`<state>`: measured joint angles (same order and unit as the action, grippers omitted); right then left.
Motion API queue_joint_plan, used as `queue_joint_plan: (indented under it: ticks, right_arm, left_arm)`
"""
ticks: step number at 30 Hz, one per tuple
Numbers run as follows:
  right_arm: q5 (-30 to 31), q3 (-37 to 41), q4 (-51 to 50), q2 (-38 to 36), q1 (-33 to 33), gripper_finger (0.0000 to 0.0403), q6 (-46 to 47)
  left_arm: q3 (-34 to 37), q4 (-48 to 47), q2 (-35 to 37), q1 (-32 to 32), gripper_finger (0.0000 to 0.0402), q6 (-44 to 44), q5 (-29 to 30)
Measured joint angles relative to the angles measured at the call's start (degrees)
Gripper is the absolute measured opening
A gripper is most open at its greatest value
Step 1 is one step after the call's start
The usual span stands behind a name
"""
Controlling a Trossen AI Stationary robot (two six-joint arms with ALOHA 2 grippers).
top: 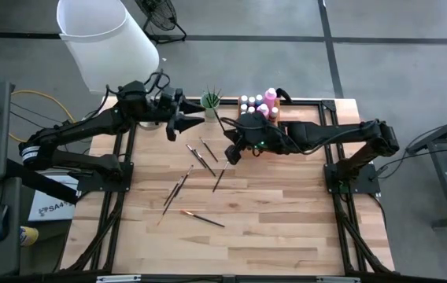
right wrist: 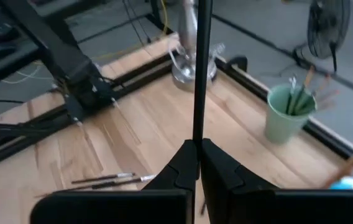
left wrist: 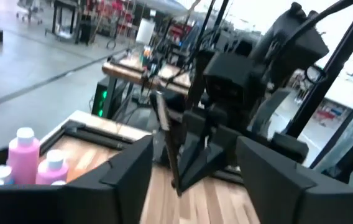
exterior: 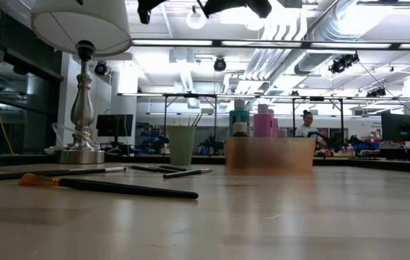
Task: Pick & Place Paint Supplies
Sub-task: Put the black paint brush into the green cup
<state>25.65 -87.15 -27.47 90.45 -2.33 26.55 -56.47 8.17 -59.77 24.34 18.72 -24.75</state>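
While right gripper (right wrist: pixel 199 163) fingers clamp paintbrush (right wrist: pixel 201 68) upright above bench (top: pixel 286 228), left gripper (left wrist: pixel 192 165) fingers stand open, empty. Some brushes already in green cup (top: pixel 210 100); several loose brushes (top: pixel 201 157) remain on bench.

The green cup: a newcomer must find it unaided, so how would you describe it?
Start at the large white lampshade by the wooden table's far edge. Right of it stands the pale green plastic cup, the only container with paintbrush handles sticking up from it.
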Motion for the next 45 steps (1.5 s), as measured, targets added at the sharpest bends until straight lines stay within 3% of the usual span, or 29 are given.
queue_joint_plan:
  ticks: [6, 30, 37, 45]
  right_arm:
    - [-2.71, 0.0, 3.76, 0.0, 0.02, 0.0004, -5.29]
    - [-7.68, 0.02, 8.94, 1.41, 0.61, 0.0004, -11.65]
    - [-7.67, 0.07, 11.41, 2.67, 0.94, 0.0004, -11.37]
    - [-7.15, 0.07, 11.39, 2.67, 1.01, 0.0004, -11.37]
  left_arm:
    - [0.0, 3.02, 0.0, 0.0, 0.0263, 1.27, 1.33]
    - [0.0, 5.7, -0.17, 0.0, 0.026, 2.71, 1.49]
    - [0.0, 5.59, -0.17, 0.0, 0.0197, 2.69, 1.35]
    - [-0.02, 5.37, -0.17, 0.0, 0.0078, 2.58, 1.11]
